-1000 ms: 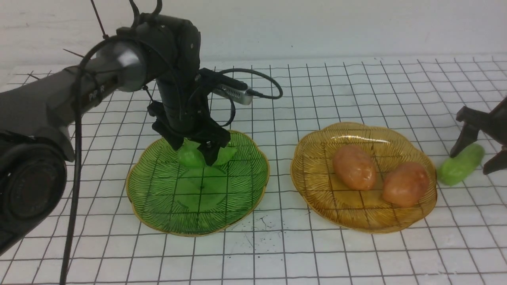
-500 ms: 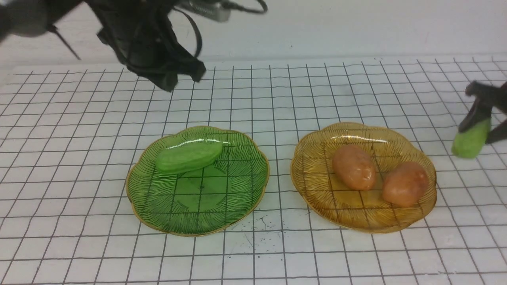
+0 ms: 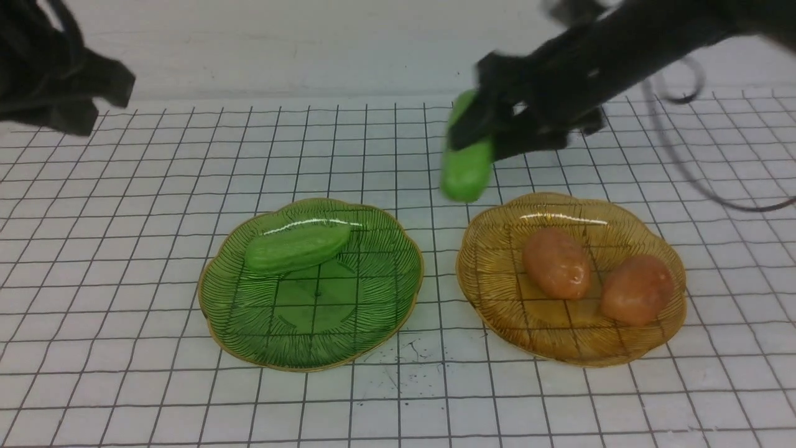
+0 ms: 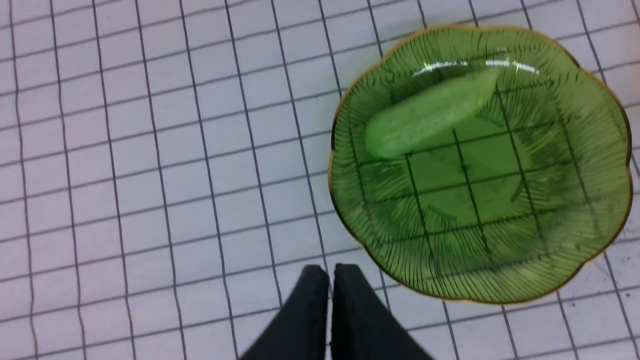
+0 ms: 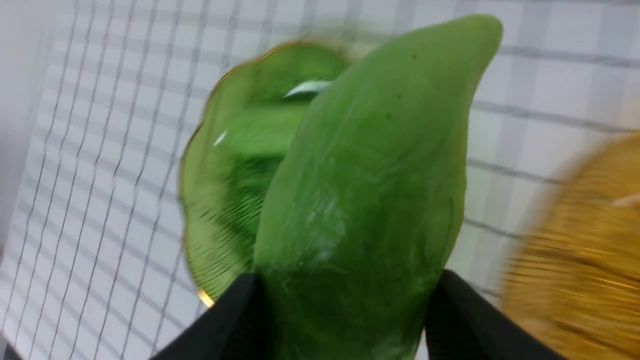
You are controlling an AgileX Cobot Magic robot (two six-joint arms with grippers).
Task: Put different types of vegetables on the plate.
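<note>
While one cucumber point(image 3: 298, 249) lies on the green plate point(image 3: 317, 348) and two potatoes point(image 3: 556, 263) sit on the amber plate point(image 3: 497, 311), the other cucumber point(image 3: 467, 171) hangs in the air, gripped by the right gripper point(image 3: 476, 127); the left gripper point(image 4: 332, 275) is closed, with nothing between its tips. Three of four vegetables look placed, so what seems left is lowering this last one, probably beside its match on the green plate
</note>
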